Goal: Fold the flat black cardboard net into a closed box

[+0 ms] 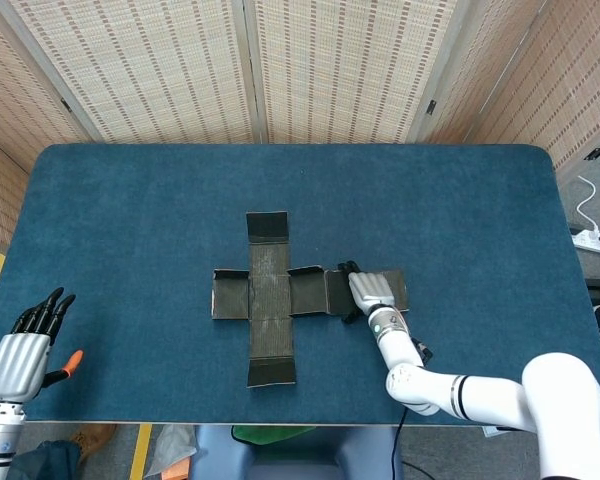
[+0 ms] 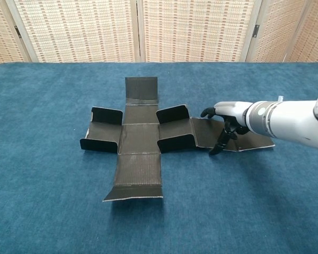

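The flat black cardboard net (image 1: 270,295) (image 2: 140,138) lies spread as a cross at the middle of the blue table, with small side flaps standing up and a long arm running right. My right hand (image 1: 368,292) (image 2: 226,123) hovers over that right arm, palm down, fingertips (image 2: 214,150) touching the card near its front edge; nothing is held in it. My left hand (image 1: 25,350) hangs beyond the table's front left corner, fingers straight and thumb apart, far from the net. The chest view does not show it.
The blue felt table (image 1: 130,200) stretches wide on all sides of the net. Woven screens (image 1: 310,70) stand behind it. A power strip (image 1: 598,240) lies on the floor at the right, and an orange tip (image 1: 73,360) shows on my left thumb.
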`<state>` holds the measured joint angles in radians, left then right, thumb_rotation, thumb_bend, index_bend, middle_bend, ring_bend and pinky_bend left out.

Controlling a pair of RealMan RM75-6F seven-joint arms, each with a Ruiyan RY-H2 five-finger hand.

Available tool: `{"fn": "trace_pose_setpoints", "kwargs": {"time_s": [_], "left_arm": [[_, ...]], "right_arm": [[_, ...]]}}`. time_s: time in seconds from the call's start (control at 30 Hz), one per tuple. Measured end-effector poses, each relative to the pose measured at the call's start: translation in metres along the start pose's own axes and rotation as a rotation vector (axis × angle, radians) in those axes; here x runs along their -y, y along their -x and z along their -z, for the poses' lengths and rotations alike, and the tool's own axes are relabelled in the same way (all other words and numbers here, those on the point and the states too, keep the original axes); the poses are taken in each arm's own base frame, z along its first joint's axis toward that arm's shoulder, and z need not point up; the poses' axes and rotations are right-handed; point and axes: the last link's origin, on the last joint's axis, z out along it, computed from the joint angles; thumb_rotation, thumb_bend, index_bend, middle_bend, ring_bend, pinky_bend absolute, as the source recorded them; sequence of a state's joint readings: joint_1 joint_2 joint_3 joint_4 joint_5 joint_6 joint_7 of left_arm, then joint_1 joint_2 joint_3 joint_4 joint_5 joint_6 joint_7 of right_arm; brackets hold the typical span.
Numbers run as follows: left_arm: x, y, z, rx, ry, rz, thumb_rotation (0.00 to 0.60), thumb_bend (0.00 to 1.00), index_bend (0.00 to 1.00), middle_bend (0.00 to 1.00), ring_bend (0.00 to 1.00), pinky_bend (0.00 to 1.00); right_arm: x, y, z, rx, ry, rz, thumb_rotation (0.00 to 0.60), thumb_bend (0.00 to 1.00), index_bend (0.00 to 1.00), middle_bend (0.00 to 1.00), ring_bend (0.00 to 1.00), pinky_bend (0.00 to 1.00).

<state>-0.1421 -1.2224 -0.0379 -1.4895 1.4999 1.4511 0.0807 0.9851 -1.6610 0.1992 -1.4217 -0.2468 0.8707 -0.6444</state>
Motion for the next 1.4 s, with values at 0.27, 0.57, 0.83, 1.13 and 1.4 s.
{"fn": "trace_pose_setpoints", "kwargs": {"time_s": [0.27,0.57,0.83,1.13,1.4], "left_arm": [[0.000,0.001,-0.002,0.001,0.000,0.004,0.600,0.28,0.11,0.11,0.14,0.18],[-0.008,-0.004,-0.021,-0.019,0.053,0.023,0.600,0.28,0.16,0.12,0.16,0.19],[-0.040,-0.001,-0.073,-0.038,0.137,0.106,0.600,0.29,0.28,0.27,0.47,0.61],[-0.087,0.027,-0.138,-0.014,0.189,0.038,0.600,0.29,0.06,0.15,0.73,0.91],[-0.117,0.050,-0.163,0.032,0.189,-0.038,0.600,0.23,0.00,0.02,0.68,0.93]], "right_arm": [[0.006,0.004,-0.004,-0.006,0.012,0.028,0.600,0.19,0.06,0.07,0.77,1.00],[0.012,-0.004,0.001,-0.061,-0.013,-0.004,0.600,0.25,0.44,0.29,0.79,1.00],[0.017,-0.013,0.016,-0.119,-0.092,-0.032,0.600,0.25,0.44,0.34,0.79,1.00],[0.015,-0.010,0.029,-0.256,-0.129,0.107,0.600,0.25,0.44,0.37,0.80,1.00],[0.015,0.000,0.032,-0.330,-0.141,0.204,0.600,0.25,0.44,0.38,0.80,1.00]]}}
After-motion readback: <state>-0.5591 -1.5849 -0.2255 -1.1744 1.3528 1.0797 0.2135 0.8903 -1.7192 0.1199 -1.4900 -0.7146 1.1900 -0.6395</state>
